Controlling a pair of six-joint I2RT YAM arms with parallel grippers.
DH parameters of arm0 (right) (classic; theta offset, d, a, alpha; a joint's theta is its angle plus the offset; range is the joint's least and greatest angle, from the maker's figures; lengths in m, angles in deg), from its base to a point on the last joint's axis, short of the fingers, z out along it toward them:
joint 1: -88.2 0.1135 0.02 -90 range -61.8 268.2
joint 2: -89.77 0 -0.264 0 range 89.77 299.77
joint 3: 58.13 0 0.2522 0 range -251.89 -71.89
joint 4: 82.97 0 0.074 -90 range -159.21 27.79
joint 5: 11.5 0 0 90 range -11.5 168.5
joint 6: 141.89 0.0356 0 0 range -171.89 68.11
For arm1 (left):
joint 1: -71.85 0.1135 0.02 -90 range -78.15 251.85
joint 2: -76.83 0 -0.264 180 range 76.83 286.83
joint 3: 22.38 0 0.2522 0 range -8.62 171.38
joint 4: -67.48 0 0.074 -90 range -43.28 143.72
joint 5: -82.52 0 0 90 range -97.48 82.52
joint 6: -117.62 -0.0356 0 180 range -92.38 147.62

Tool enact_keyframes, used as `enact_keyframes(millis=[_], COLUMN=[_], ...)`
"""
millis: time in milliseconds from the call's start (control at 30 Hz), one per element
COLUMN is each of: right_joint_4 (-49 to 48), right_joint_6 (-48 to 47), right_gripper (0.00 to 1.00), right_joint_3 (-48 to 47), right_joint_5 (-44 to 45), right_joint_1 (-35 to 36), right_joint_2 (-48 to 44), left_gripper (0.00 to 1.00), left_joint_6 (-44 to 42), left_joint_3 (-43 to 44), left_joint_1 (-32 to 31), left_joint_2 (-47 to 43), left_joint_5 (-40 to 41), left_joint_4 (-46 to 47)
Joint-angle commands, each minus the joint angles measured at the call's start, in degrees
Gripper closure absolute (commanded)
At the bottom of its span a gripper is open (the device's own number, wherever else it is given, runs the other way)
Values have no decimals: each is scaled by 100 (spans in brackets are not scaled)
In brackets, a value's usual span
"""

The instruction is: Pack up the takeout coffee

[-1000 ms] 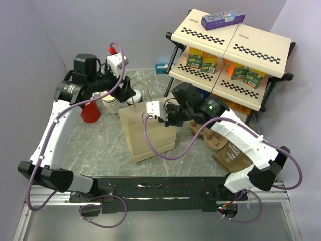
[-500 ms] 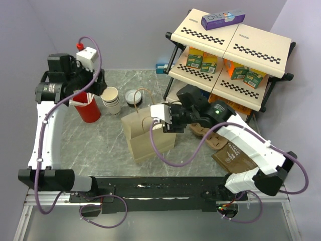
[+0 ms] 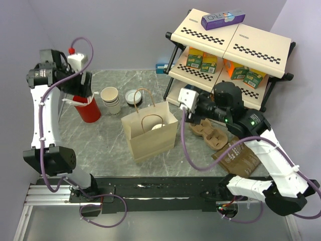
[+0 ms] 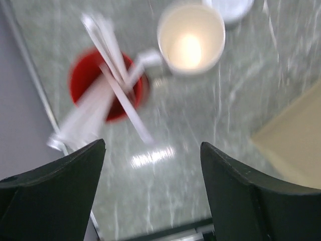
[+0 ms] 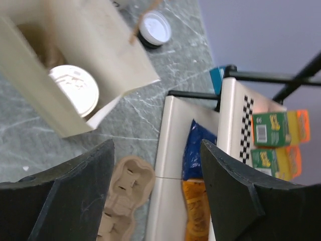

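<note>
Bench (image 3: 105,145): grey marbled top that carries all the loose stock. Shelf rack (image 3: 230,42): far right, three tiers, cartons on the middle tier, apparently no part of this job. Paper bag (image 3: 150,144): kraft, centre of the bench, standing upright with its mouth spread and both handles raised, presumably so a cup can be lowered in from above without tipping. Right gripper (image 5: 156,143): raised just right of the bag, over the strip between bag and rack, jaws released and empty; it sits clear of the bag mouth. Left gripper (image 4: 152,145): far left, above the red cup (image 3: 89,111), jaws spread, grasping nothing, reaching for the white sticks, apparently to add one to the order. Red cup: holds white sticks that lean out over its rim. Stack of cream cups (image 3: 110,98): lidless, just right of the red cup. Cardboard cup carrier (image 3: 209,134): lying flat right of the bag, unused. Takeout coffee (image 3: 157,126): inside the bag toward its far right side, lid facing up and so apparently upright, touched by neither gripper; judged packed. Only its round white plastic lid shows, with a raised rim and faint embossing; the bag walls hide the body. A similar white-lidded dark cup (image 3: 133,96) stands on the bench just beyond the bag.
</note>
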State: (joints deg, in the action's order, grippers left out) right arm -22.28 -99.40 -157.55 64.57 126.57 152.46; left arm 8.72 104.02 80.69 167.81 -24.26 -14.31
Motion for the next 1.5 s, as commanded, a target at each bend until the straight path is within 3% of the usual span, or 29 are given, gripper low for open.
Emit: enact_keyframes(millis=[0,233,467,767,1033,1167,1400,1467], right_joint_4=[-563,-633,-651,-668,-695,-721,-782,-800], right_joint_6=[769,778,787,699,690,681,690,699], right_gripper=[25,25,25,24,24,24,24,24], right_joint_3=[42,-134,-187,-213,-240,-240,-240,-283], right_joint_5=[40,-92,-189,-153,-153,-153,-180,-232], right_joint_1=[-268,-312,-304,-312,-313,-313,-304,-313], right_joint_2=[251,507,665,814,920,946,972,990], left_gripper=[18,25,33,51,59,68,73,80], left_joint_6=[-308,8,79,97,53,61,70,61], left_joint_3=[-698,-656,-840,-717,-700,-734,-919,-1015], left_joint_1=[21,12,12,12,12,21,-5,-31], left_joint_2=[-335,192,333,631,737,676,412,351], left_joint_5=[305,965,781,640,640,675,737,737], left_joint_4=[-432,-264,-79,-87,-158,-176,-237,-255])
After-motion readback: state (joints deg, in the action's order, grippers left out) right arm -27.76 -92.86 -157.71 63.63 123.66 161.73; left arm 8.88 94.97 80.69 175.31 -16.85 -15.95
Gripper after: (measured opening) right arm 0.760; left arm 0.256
